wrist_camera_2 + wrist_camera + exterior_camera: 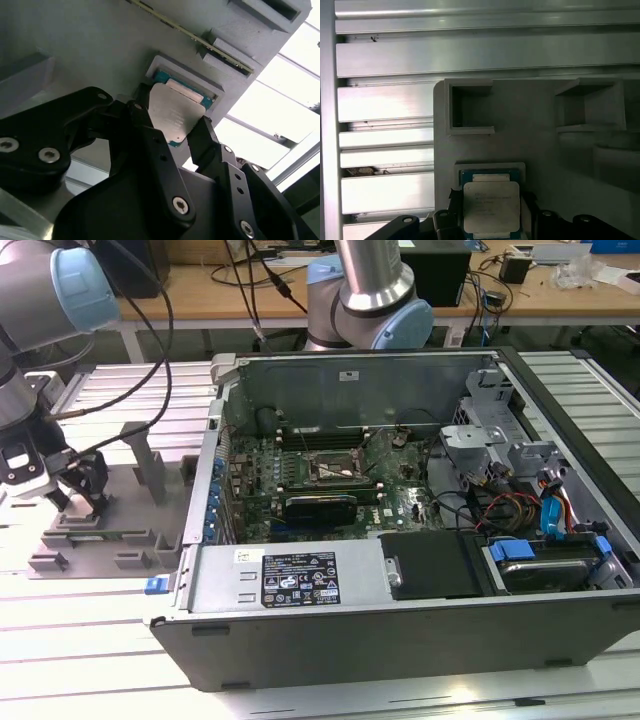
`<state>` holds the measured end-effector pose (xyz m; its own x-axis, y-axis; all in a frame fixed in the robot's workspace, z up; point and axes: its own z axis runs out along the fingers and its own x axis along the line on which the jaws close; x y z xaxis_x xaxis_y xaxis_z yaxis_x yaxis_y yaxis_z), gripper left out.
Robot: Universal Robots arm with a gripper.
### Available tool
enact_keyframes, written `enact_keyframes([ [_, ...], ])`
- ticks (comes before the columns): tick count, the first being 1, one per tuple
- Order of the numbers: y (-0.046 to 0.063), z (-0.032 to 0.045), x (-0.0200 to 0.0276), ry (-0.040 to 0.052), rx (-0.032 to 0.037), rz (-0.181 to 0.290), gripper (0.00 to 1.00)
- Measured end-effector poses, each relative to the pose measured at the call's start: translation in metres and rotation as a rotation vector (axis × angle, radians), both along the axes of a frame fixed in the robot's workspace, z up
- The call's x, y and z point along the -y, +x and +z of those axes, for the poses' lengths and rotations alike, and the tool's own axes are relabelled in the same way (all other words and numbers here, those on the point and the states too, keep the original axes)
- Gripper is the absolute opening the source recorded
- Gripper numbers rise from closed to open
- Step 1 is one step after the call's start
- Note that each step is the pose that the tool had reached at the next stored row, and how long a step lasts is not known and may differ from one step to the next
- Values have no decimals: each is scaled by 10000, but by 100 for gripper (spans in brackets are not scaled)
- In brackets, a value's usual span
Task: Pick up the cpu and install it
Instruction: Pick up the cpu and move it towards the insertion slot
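- You have the gripper (85, 502) down on the grey tray (105, 540), which lies just beside the open computer case (400, 570), towards the exterior view's left.
- The cpu (175, 115) sits in a shallow square recess of the tray, silver lid up, with its thin green rim showing at two ends.
- In the second wrist view the two black fingers (145, 125) are closed against opposite edges of the cpu. By my judgement it is clamped but not yet lifted off the tray.
- Handling, as a judgement:
  - The cpu is light, stiff and flat.
  - Its metal lid is smooth and likely slippery.
  - Its underside contacts are fragile.
  - Hold it by the side edges only and keep it level.
- Count:
  - one cpu
  - one gripper with two fingers
  - one tray
  - one case
  - two empty open-sided pockets (470, 107) on the tray beyond the cpu, in the first wrist view
- One dark socket frame (335, 472) shows on the board inside the case, well apart from the tray.
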<state>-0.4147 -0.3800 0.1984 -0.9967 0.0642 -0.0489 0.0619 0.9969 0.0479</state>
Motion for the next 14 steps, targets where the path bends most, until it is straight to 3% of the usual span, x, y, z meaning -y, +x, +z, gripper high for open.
enact_keyframes([
  [4,0,156,0,-1,-1,-1,54],
  [6,0,290,0,-2,-1,-1,54],
  [10,1,476,0,-2,-1,1,54],
  [14,1,619,-1,-1,0,1,54],
])
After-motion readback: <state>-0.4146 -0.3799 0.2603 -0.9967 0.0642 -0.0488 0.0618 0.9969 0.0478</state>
